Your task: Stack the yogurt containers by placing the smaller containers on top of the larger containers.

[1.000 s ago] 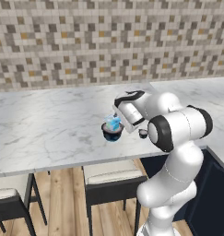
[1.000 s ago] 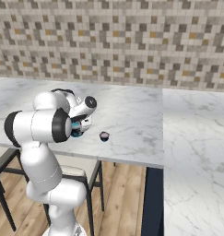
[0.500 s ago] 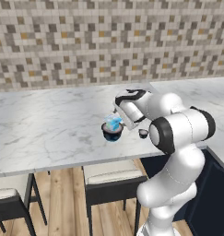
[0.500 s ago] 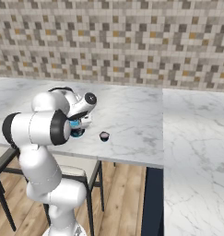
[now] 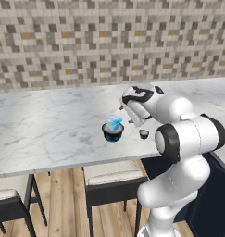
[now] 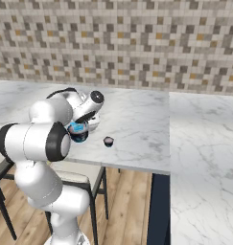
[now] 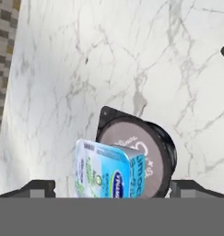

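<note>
Release appeared complete at this moment. Gripper (image 7: 112,186) stood with its fingers spread wide, one tip at each lower corner of the hand view, the light-blue boxy container (image 7: 109,169) between them but touched by neither, so far as could be told. A second earlier the jaws had been much narrower around it; they had since opened out fully, while the box sat in the same spot on the tub.

Box rested on the pale top of the wide dark tub (image 7: 145,154), toward one side of the lid rather than centred, and looked a little tilted in the hand view; whether it sat flat could not be settled. In the left base view the box (image 5: 114,122) showed atop the tub (image 5: 113,134), near the front edge of the marble counter (image 5: 49,125), with the hand just beside and above it.

Judgement: first stacking step looked done, provided the box held steady once the hand cleared.

Count of yogurt containers: three.
- One wide dark tub, carrying the box.
- One light-blue box, on the tub.
- One tiny dark cup (image 5: 143,134), alone on the counter, near the tub but apart from it, not yet stacked.

Other items noted: two stools (image 5: 109,178) under the counter edge, and a tiled wall (image 5: 86,41) behind.
</note>
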